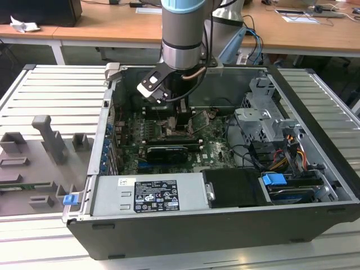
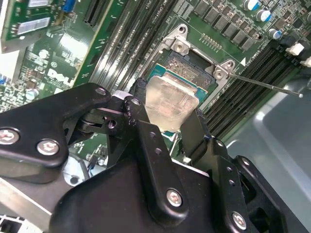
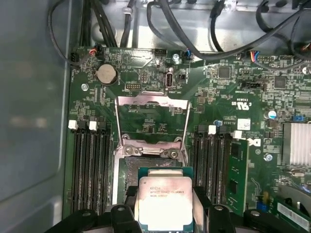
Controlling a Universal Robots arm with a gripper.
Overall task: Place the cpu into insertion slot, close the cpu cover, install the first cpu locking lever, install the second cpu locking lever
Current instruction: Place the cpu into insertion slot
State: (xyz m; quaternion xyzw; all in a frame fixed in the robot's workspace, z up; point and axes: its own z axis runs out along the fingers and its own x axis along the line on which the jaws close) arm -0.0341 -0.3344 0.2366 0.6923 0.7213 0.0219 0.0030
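Where the arm (image 1: 183, 34) drops into the open computer case (image 1: 225, 230), its gripper (image 2: 165, 109) sits low over the green board (image 3: 204, 97). Fingers (image 2: 194, 133) pinched on the cpu (image 3: 165, 199), one on each of two opposite edges. Silvery top faces up, green rim showing round it. Cpu hangs over the near part of the insertion slot (image 3: 150, 162), slightly tilted in the second wrist view. Whether its underside touches the slot is hard to tell; probably a small gap. Cpu cover (image 3: 152, 101) swung open, on the far side of the slot from the gripper, board visible through its open middle. One thin locking lever (image 2: 265, 85) stands free, angled out over the black memory slots (image 3: 90, 165); rows of these flank the insertion slot on both sides. Coin cell (image 3: 106, 74) lies beyond the cover. In the exterior view, a long black card (image 1: 166, 152) lies just in front of the gripper, and a silver power supply (image 1: 152, 194) sits against the case's near wall.
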